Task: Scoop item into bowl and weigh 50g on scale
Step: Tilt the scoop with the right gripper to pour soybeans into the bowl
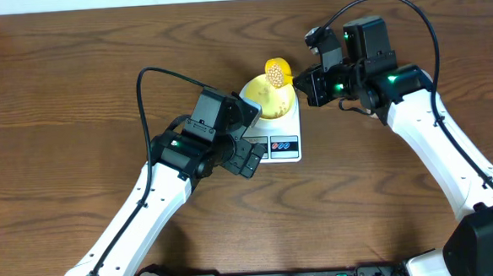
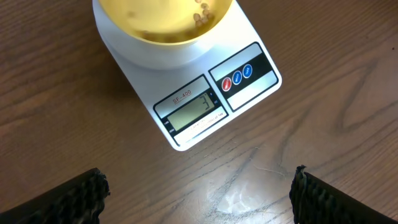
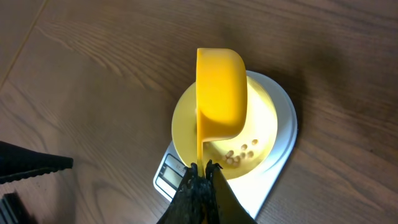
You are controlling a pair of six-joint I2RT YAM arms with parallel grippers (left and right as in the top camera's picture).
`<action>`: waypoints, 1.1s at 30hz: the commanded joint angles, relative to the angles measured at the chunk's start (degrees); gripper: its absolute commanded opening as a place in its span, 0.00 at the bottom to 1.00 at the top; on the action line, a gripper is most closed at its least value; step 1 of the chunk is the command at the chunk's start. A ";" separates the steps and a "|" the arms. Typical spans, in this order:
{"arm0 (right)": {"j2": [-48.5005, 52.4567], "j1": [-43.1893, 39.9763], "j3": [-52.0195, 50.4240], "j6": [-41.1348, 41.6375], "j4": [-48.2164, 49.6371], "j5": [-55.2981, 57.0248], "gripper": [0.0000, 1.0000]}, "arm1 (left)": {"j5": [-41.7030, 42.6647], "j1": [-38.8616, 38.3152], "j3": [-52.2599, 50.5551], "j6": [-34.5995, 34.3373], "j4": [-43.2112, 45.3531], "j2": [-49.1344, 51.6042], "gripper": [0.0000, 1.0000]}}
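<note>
1. The bowl (image 3: 183, 124) sits on the round platform of the scale (image 2: 249, 93). Only a few beans (image 3: 239, 154) lie in its bottom.
2. A yellow scoop (image 1: 278, 70) hangs over the bowl's far rim with a heap of beans in it.
3. The right gripper (image 3: 202, 168) is clamped on the scoop's thin handle.
4. The left gripper (image 2: 200, 180) is spread wide and empty above the table (image 2: 323, 137), just in front of the scale's display (image 2: 194, 111).

Two white arms (image 1: 144, 207), one lower left, one at right, black joints (image 1: 170, 157), tiny green lights (image 1: 392, 80), thin black looping cables (image 1: 140, 97), left gripper (image 2: 199, 199) with black bumpy fingers (image 2: 68, 199)
</note>
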 commanded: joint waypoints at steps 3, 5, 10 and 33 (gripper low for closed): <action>-0.24 0.50 -0.20 -4.59 0.02 -0.57 0.01 | -0.59 -0.02 -0.76 -0.35 0.00 0.11 0.96; -0.24 0.50 -0.20 -6.51 0.04 -0.57 0.01 | -0.59 -0.02 -0.76 -0.35 0.00 0.13 0.96; -0.24 0.50 -0.22 -10.25 -0.79 -0.52 0.01 | -0.57 -0.02 -0.76 -0.35 0.00 0.11 0.96; -0.22 3.39 -0.22 -19.82 -0.15 6.10 0.01 | -0.59 -0.02 -0.76 -0.35 0.00 0.13 0.96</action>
